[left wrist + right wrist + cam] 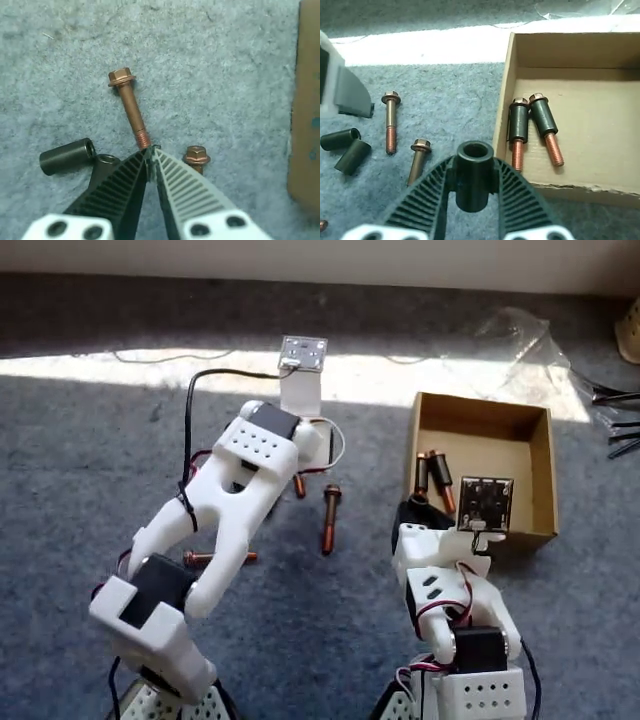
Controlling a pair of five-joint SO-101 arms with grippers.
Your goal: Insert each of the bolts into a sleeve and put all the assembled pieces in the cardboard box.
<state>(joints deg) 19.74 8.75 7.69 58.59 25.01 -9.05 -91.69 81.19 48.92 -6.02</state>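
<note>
Clamping a sleeve (475, 187) in the right claw (474, 167); pinching left claw (151, 153) closed at one bolt (129, 107). Beside right claw: two bolts (391, 120) (418, 160), two spare sleeves (340, 139) (353, 156); beyond, two assembled pieces (519, 125) (543, 120) behind cardboard box (502, 115) wall.

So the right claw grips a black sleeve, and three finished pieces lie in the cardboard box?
Two assembled pieces, not three, lie in the cardboard box, as the right wrist view shows; the right claw does grip a black sleeve.
</note>
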